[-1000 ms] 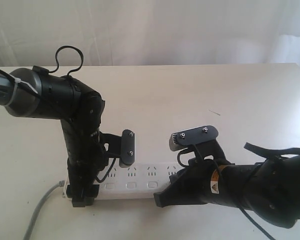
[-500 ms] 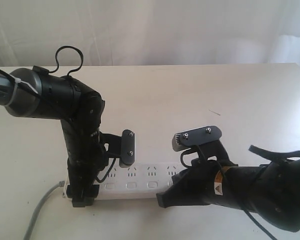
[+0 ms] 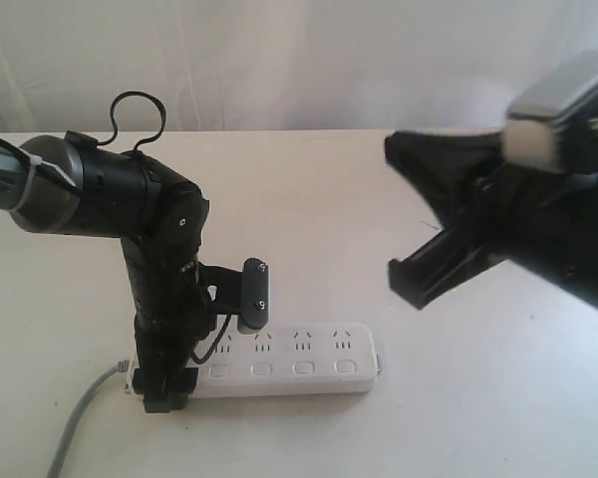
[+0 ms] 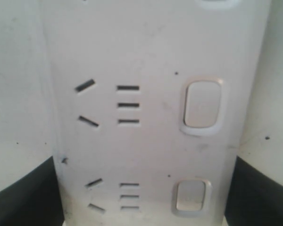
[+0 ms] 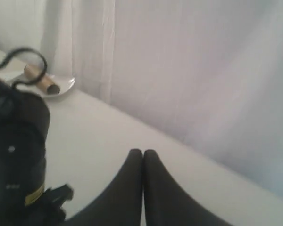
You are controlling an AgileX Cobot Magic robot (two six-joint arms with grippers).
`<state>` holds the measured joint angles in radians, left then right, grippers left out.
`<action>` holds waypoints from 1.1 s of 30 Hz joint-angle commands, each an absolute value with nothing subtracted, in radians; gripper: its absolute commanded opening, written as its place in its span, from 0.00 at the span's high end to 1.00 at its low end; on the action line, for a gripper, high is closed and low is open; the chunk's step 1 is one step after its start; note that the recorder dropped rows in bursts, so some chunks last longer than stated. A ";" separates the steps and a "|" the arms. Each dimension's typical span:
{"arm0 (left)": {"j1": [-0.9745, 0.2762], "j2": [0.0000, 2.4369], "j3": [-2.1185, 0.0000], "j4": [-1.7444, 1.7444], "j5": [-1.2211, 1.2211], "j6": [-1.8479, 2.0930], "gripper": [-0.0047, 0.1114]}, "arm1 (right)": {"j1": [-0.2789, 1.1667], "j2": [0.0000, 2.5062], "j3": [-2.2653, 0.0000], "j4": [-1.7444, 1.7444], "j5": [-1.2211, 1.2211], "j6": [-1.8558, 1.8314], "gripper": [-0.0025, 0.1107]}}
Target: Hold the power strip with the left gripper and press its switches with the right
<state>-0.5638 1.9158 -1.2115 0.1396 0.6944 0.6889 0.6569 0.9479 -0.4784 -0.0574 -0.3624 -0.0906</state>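
The white power strip [image 3: 309, 357] lies flat near the table's front edge, with its row of switches [image 3: 303, 368] along the near side. My left gripper [image 3: 160, 386] is shut on the strip's left end, where the grey cord [image 3: 80, 423] leaves. In the left wrist view the strip [image 4: 146, 141] fills the frame, with two switches [image 4: 203, 104] showing and the black jaws at both of its edges. My right arm [image 3: 538, 219] hangs high at the right, well clear of the strip. The right gripper [image 5: 142, 153] is shut with nothing in it.
The left arm's dark camera module [image 3: 253, 296] sticks out just above the strip's middle. A white plate [image 5: 56, 87] with a brown roll on it sits at a far corner of the table. A pale curtain [image 3: 329, 60] backs the table.
My right arm has lifted off the strip's right end and swung up and to the right, uncovering that end. The left arm and the strip have not moved.
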 commanded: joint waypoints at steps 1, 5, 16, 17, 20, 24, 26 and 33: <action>-0.568 1.927 -1.200 0.096 0.727 0.681 0.96 | 0.649 0.803 -0.476 0.113 -0.346 -0.351 0.98; -0.568 1.927 -1.200 0.082 0.732 0.679 0.96 | 0.649 0.767 -0.476 0.344 -0.318 -0.689 0.98; -0.568 1.927 -1.200 0.079 0.733 0.654 0.85 | 0.649 0.608 -0.476 0.920 -0.503 -1.200 0.98; -0.568 1.927 -1.200 0.079 0.733 0.654 0.69 | 0.649 0.565 -0.476 0.990 -0.519 -1.257 0.98; -0.568 1.927 -1.200 0.076 0.733 0.652 0.23 | 0.649 0.495 -0.476 1.097 -0.521 -1.331 0.98; -0.570 1.921 -1.200 0.095 0.792 0.646 0.17 | 0.649 0.447 -0.476 1.190 -0.523 -1.407 0.98; -0.570 1.891 -1.200 0.095 0.799 0.650 0.17 | 0.649 0.438 -0.476 1.224 -0.558 -1.442 0.98; -0.570 1.743 -1.200 0.095 0.795 0.662 0.18 | 0.649 0.438 -0.476 1.350 -0.771 -1.442 0.98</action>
